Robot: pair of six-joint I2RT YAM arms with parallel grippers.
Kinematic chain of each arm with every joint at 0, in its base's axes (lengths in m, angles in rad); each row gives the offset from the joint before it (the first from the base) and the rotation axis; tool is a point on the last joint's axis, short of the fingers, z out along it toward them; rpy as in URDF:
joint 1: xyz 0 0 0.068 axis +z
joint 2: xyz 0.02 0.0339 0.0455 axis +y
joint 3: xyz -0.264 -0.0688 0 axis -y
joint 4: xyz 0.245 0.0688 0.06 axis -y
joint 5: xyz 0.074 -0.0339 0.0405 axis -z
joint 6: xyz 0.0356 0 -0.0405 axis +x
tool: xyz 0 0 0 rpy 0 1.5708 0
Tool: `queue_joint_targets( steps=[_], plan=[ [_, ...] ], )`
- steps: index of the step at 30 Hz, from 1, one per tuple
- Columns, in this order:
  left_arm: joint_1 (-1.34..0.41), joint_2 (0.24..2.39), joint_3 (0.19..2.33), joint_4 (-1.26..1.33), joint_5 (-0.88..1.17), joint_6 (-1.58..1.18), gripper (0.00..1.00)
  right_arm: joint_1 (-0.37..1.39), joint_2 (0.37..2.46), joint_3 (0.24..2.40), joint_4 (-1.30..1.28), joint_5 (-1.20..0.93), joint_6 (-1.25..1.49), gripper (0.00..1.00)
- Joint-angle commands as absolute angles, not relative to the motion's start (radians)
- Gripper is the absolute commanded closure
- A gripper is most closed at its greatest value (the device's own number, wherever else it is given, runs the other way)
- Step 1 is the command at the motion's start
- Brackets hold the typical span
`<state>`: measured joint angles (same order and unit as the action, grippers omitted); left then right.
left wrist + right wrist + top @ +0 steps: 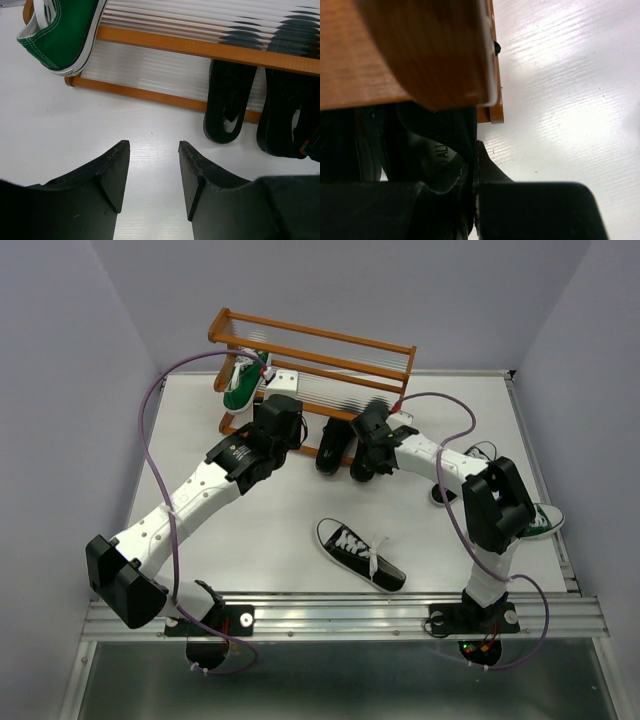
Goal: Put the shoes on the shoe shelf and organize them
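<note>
The shoe shelf (315,345) stands at the back. A green sneaker (240,385) sits tilted at its left end, also in the left wrist view (65,30). Two plain black shoes (333,445) (362,462) lie side by side in the lower tier, heels out over the front bar. My right gripper (370,432) is shut on the right one's heel wall (430,135), under the shelf's wood (410,50). My left gripper (282,408) is open and empty (153,150) over bare table before the shelf. A black sneaker with white laces (360,552) lies on the table.
Another black sneaker (441,492) and a green sneaker (547,520) lie at the right, partly hidden behind my right arm. The table's metal front rail (340,615) runs along the near edge. Grey walls close in the sides and back.
</note>
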<state>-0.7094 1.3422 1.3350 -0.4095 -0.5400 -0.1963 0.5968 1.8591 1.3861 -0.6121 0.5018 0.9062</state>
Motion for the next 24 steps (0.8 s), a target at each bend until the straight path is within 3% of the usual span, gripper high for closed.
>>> queue_joint_targets(
  steps=[1, 2, 5, 9, 21, 24],
  plan=[
    [-0.703, 1.299, 1.33, -0.399, -0.566, -0.181, 0.45, 0.6, 1.856, 1.463, -0.532, 0.611, 0.94, 0.99],
    [-0.703, 1.298, 1.33, -0.4, -0.566, -0.181, 0.45, 0.6, 1.862, 1.465, -0.532, 0.611, 0.94, 0.94],
    [-0.703, 1.296, 1.331, -0.402, -0.568, -0.183, 0.45, 0.6, 1.858, 1.459, -0.534, 0.606, 0.942, 0.63],
    [-0.703, 1.296, 1.319, -0.397, -0.554, -0.187, 0.45, 0.6, 1.839, 1.44, -0.509, 0.588, 0.925, 0.48],
    [-0.703, 1.313, 1.247, -0.37, -0.408, -0.271, 0.45, 0.62, 1.672, 1.319, -0.462, 0.494, 0.873, 0.45],
    [-0.703, 1.319, 1.252, -0.368, -0.402, -0.268, 0.45, 0.64, 1.622, 1.283, -0.457, 0.469, 0.845, 0.35]
  ],
)
